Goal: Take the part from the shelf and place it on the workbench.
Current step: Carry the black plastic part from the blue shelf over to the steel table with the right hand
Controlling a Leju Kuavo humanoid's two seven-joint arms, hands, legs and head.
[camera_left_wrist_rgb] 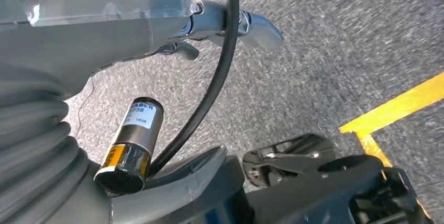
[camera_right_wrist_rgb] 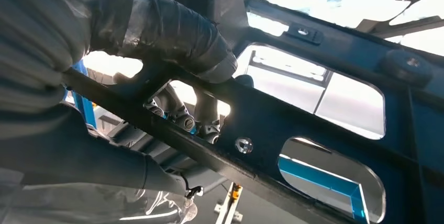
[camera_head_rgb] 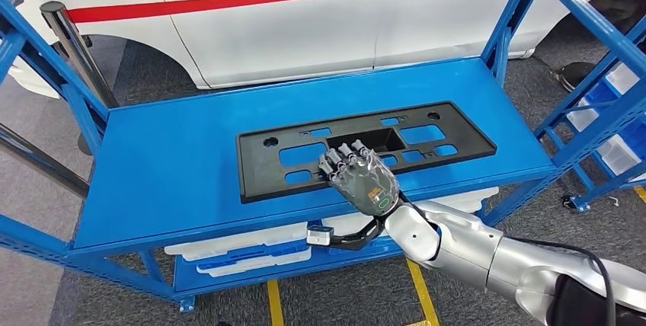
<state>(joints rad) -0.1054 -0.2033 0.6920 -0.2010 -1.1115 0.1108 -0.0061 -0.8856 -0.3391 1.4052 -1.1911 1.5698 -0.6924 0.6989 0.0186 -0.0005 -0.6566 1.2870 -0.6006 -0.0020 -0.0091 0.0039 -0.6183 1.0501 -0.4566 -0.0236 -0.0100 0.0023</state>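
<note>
The part [camera_head_rgb: 350,129] is a flat black plastic plate with several cutouts, held above the top deck of the blue shelf [camera_head_rgb: 167,166], right of its middle. My right hand [camera_head_rgb: 364,180] reaches in from the lower right and grips the plate's near edge. In the right wrist view the thick thumb [camera_right_wrist_rgb: 173,30] presses one face of the plate [camera_right_wrist_rgb: 272,124], and the darker fingers [camera_right_wrist_rgb: 183,119] show through a cutout on the other face. My left hand [camera_left_wrist_rgb: 104,35] hangs over grey floor and holds nothing.
A white car with a red stripe [camera_head_rgb: 305,21] stands close behind the shelf. White bins [camera_head_rgb: 236,254] sit on the lower deck. Another blue rack [camera_head_rgb: 602,113] stands at the right, a dark pole [camera_head_rgb: 76,52] at the left. Yellow lines [camera_head_rgb: 419,288] mark the floor.
</note>
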